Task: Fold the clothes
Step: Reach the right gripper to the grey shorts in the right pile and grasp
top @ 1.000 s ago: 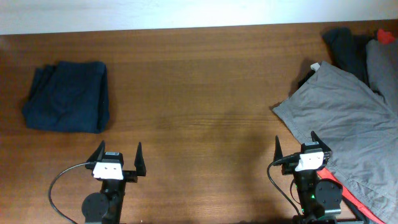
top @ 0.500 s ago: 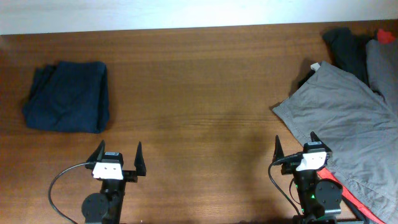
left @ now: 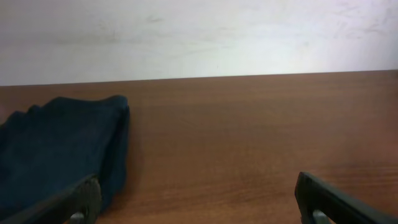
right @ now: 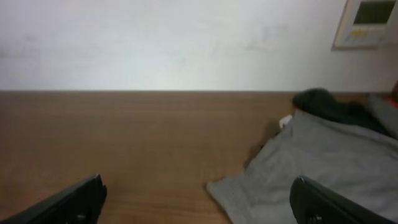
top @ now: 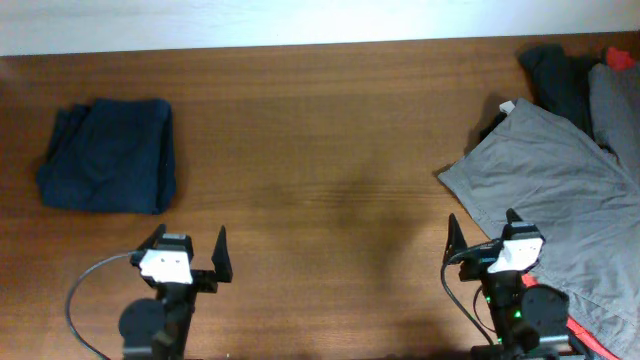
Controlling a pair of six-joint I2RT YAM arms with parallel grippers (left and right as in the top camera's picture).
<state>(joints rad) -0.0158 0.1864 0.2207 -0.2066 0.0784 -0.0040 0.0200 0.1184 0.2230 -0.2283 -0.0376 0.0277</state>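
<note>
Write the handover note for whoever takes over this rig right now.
Left pincer: open, empty, at front left.
Right pincer: open, empty, by the edge of the grey trousers.
The navy piece lies folded at far left. The grey trousers lie spread out at right, with the black piece and red piece heaped behind them.
Done: the navy piece looks folded.
Left: the grey trousers, then the black piece and red piece.

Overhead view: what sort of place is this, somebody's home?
Likely an indoor test room or lab, not a home: a left arm and a right arm of a robot at a wooden table, a plain white wall behind it, and a small wall panel.
</note>
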